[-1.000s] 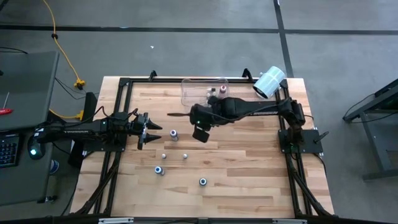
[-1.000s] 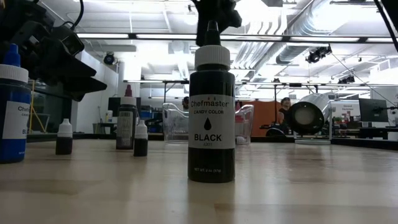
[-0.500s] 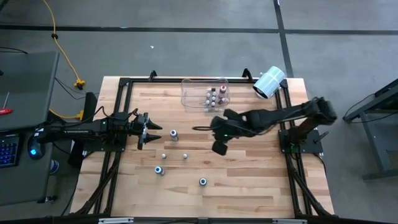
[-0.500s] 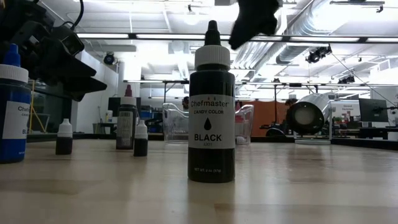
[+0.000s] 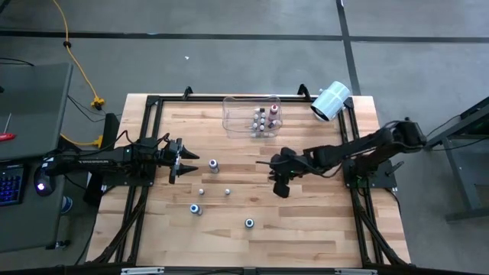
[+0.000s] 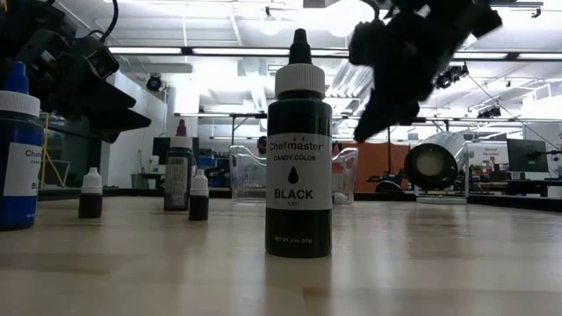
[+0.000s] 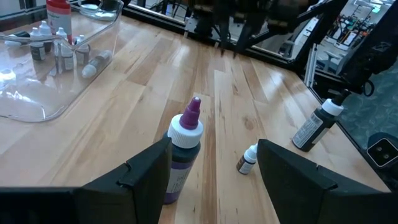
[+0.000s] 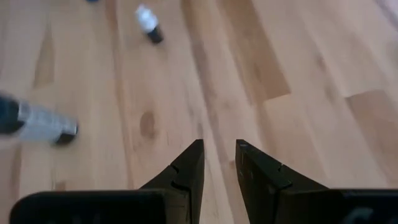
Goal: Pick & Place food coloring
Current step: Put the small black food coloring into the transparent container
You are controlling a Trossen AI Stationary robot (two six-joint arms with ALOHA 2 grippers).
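Several food coloring bottles stand upright on their bases on the wooden table: a purple-tipped one [image 5: 213, 165] [image 7: 183, 155], two tiny ones [image 5: 202, 191] [image 5: 228, 191], a blue one [image 5: 195, 208] and the black one [image 5: 249, 223] [image 6: 299, 149]. More small bottles [image 5: 262, 119] sit inside the clear bin [image 5: 233, 122]. My left gripper [image 5: 189, 160] [image 7: 211, 180] is open, low at the table's left, with the purple-tipped bottle just ahead of its fingers. My right gripper [image 5: 263, 162] [image 8: 217, 155] hangs above mid-table, open by a narrow gap and holding nothing.
A large pale blue cylinder [image 5: 331, 101] lies at the far right corner. The black metal frame [image 5: 153, 103] runs around the table edges. Bare wood lies on the near right [image 5: 321, 229]. In the low view a person [image 6: 403, 145] shows far off in the room.
My right gripper has drawn back from beside the clear bin toward the table's right and near edges, coming lower, its arm folding back toward its base. The bottles in the bin, partly covered by the arm before, now show fully. No bottle on the table has moved.
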